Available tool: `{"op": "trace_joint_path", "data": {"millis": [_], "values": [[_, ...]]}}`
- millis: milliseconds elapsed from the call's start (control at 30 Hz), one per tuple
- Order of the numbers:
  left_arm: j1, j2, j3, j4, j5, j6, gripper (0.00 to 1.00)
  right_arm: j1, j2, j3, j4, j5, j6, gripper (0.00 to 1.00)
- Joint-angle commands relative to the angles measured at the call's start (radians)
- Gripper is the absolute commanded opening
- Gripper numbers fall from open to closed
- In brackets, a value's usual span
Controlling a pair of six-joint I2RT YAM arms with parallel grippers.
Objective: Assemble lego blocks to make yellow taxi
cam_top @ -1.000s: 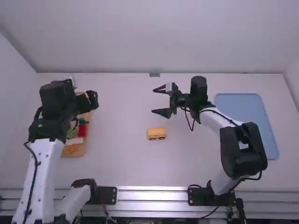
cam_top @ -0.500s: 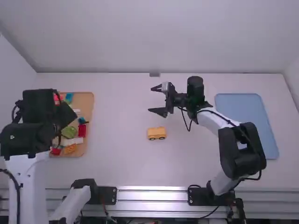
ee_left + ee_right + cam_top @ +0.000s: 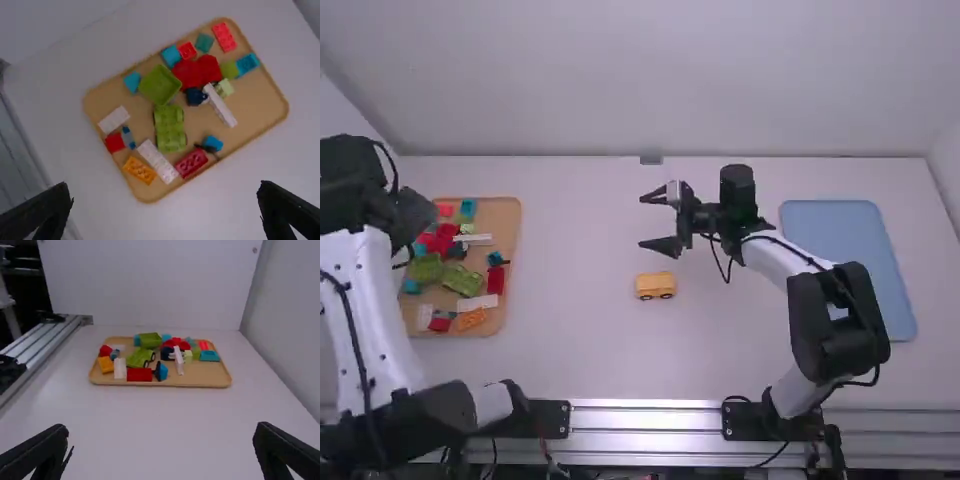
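Right now we find the yellow car (image 3: 655,286) around the middle of the tabletop (image 3: 580,350), closer to its near edge than the right gripper (image 3: 642,221), whose fingers stand wide apart. Our left gripper (image 3: 412,218) hangs by the wooden tray's (image 3: 506,225) far left corner, its fingers spread too. Toward that tray's near right corner we see an orange block (image 3: 470,319) just beside a white brick (image 3: 477,303).

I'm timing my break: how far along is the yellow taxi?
Looks done: a yellow wheeled body stands on the table. In hand: nothing; the left end effector and right end effector are open. Probably left: topping the body with something from the tan tray, perhaps the orange block.
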Motion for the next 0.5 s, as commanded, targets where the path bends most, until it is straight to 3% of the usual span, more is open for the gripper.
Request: {"op": "trace_joint_path", "data": {"millis": [0, 67, 133, 233, 300, 467], "values": [[0.045, 0.030, -0.009, 0.033, 0.191, -0.008, 0.99, -0.006, -0.019, 0.031, 0.005, -0.046, -0.013, 0.99], [0.068, 0.065, -0.026, 0.051, 0.365, 0.034, 0.99, -0.009, -0.019, 0.031, 0.009, -0.044, -0.014, 0.99], [0.069, 0.082, -0.032, 0.049, 0.396, 0.064, 0.99, -0.009, -0.019, 0.031, 0.009, -0.043, -0.018, 0.99], [0.069, 0.117, -0.054, 0.031, 0.337, 0.010, 0.99, -0.010, -0.019, 0.031, 0.008, -0.043, -0.018, 0.99], [0.066, 0.138, -0.099, 0.003, 0.220, -0.182, 0.99, -0.008, -0.019, 0.031, 0.009, -0.043, -0.018, 0.99], [0.067, 0.157, -0.215, 0.033, 0.144, -0.364, 0.99, -0.010, -0.019, 0.031, 0.008, -0.043, -0.039, 0.99]]}}
